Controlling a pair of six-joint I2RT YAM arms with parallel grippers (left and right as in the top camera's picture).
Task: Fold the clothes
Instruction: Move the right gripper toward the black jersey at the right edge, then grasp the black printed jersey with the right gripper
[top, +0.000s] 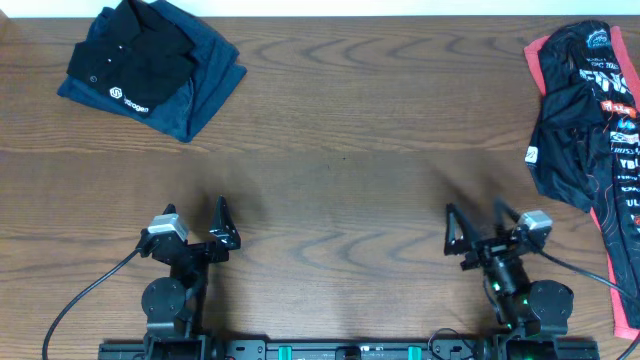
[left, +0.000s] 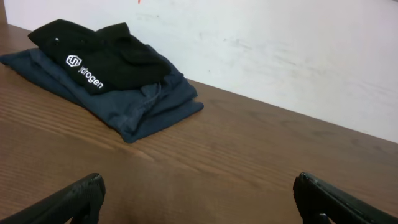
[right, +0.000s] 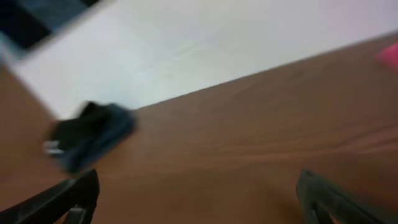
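1. The left gripper (top: 195, 215) is at the table's (top: 340, 150) near edge, left side, its jaws spread wide and empty.
2. The right gripper (top: 475, 218) is at the table's near edge, right side, also released and empty.
3. The black jersey (top: 580, 130) lies crumpled at the table's right edge, over a coral garment (top: 622, 250).
4. A black polo (top: 125, 60) lies folded on a blue garment (top: 205, 95) in the table's far-left corner.

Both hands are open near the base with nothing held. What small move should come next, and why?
Probably reach the right hand toward the black jersey. It lies crumpled at the far right, partly over a coral-red garment, nearer that hand than the left hand, and both are open and empty.
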